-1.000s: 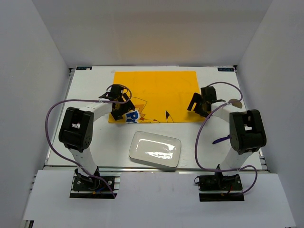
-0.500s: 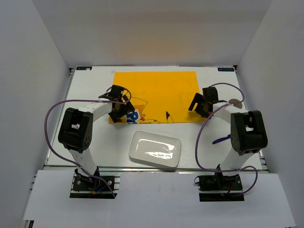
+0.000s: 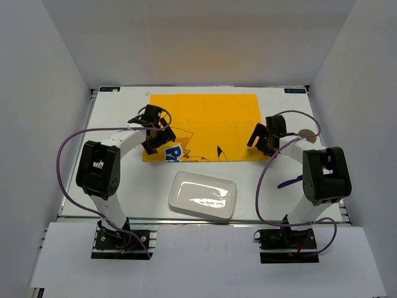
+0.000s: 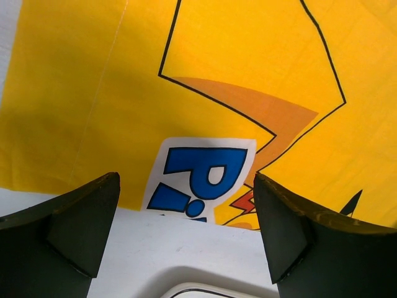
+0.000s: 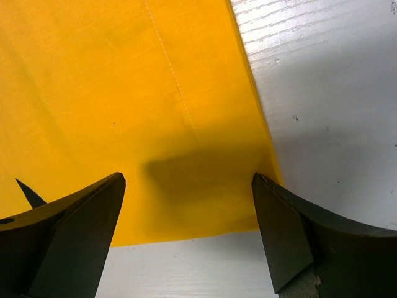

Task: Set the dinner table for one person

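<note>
The left gripper (image 4: 186,183) hangs, jaws apart and empty, over the yellow cloth mat's (image 3: 205,121) near-left corner. A glossy white plate (image 3: 203,194) sits just before the mat's near edge. The right gripper (image 5: 188,180) gapes over the near-right corner. The dinner table (image 3: 118,115) under the mat looks rigid and fixed. The mat looks limp, so I'd pinch its corners.

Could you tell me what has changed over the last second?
The left gripper drifted slightly farther out and left; the right gripper edged slightly right. Both have their jaws open above the yellow mat's near corners. Nothing was gripped or released. The mat and the white plate stayed put.
</note>
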`<state>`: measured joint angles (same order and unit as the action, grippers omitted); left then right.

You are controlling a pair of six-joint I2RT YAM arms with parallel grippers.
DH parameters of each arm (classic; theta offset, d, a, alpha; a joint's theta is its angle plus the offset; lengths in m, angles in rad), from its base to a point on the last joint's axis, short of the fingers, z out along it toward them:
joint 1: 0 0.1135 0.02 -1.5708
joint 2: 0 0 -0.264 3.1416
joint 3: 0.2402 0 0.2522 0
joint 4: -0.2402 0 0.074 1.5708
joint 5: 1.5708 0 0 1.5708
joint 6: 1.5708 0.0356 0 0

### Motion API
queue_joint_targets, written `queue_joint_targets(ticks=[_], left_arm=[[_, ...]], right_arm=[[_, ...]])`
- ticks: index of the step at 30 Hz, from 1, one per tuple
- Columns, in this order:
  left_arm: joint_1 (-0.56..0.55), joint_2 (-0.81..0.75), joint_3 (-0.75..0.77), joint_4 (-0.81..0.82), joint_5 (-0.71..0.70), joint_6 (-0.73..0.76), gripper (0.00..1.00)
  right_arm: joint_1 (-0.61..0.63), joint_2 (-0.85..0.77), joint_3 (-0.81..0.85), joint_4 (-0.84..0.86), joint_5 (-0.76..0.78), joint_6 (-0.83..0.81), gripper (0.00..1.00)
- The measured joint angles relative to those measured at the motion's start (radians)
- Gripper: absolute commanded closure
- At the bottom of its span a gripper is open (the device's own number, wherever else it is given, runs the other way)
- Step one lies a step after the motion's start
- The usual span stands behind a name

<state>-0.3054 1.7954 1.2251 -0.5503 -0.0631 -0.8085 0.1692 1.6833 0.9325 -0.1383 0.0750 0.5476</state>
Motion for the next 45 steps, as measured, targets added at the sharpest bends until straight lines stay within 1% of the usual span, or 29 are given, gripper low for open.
queue_joint_targets(ticks=[3,6,10,12,14,16,20,21,24,26,30,33,34,36,38,41,45], left_arm=[[0.000,-0.002,0.002,-0.006,0.000,0.002,0.02],[0.000,-0.010,0.002,-0.026,-0.001,0.008,0.02],[0.000,-0.051,0.017,-0.074,-0.015,0.019,0.02],[0.000,-0.095,0.031,-0.098,-0.029,0.025,0.02],[0.002,-0.161,0.041,-0.117,-0.037,0.038,0.02],[0.002,-0.235,0.047,-0.134,-0.045,0.052,0.02],[0.002,-0.396,0.046,-0.178,-0.078,0.093,0.02],[0.002,-0.431,0.042,-0.184,-0.085,0.107,0.02],[0.002,-0.536,0.002,-0.204,-0.124,0.153,0.02],[0.002,-0.583,-0.029,-0.230,-0.153,0.185,0.02],[0.003,-0.640,-0.092,-0.270,-0.188,0.241,0.02],[0.003,-0.710,-0.158,-0.262,-0.219,0.266,0.02],[0.004,-0.748,-0.193,-0.256,-0.229,0.273,0.02],[0.008,-0.822,-0.244,-0.259,-0.245,0.283,0.02],[0.009,-0.861,-0.253,-0.259,-0.258,0.288,0.02],[0.011,-0.889,-0.253,-0.240,-0.275,0.293,0.02],[0.011,-0.892,-0.253,-0.231,-0.280,0.296,0.02]], right_arm=[[-0.001,0.000,0.004,-0.007,0.000,-0.001,0.11],[-0.003,0.001,0.031,-0.066,0.006,-0.011,0.11],[-0.005,-0.008,0.105,-0.141,0.011,-0.041,0.11],[-0.005,-0.044,0.123,-0.152,0.007,-0.050,0.11],[-0.005,-0.122,0.102,-0.152,0.000,-0.053,0.11],[-0.003,-0.238,0.025,-0.124,-0.028,-0.053,0.11],[0.006,-0.503,-0.263,-0.026,-0.219,-0.030,0.11],[0.013,-0.553,-0.339,-0.012,-0.275,-0.019,0.11],[0.043,-0.645,-0.491,-0.022,-0.386,0.003,0.11],[0.052,-0.697,-0.533,-0.040,-0.432,0.009,0.11],[0.076,-0.823,-0.556,-0.043,-0.516,0.022,0.11],[0.094,-0.860,-0.600,0.005,-0.541,0.029,0.13],[0.101,-0.858,-0.634,0.029,-0.552,0.034,0.17],[0.114,-0.828,-0.705,0.063,-0.570,0.046,0.22],[0.128,-0.766,-0.748,0.135,-0.631,0.081,0.25],[0.167,-0.719,-0.761,0.225,-0.654,0.103,0.29],[0.204,-0.697,-0.771,0.268,-0.644,0.119,0.39]])
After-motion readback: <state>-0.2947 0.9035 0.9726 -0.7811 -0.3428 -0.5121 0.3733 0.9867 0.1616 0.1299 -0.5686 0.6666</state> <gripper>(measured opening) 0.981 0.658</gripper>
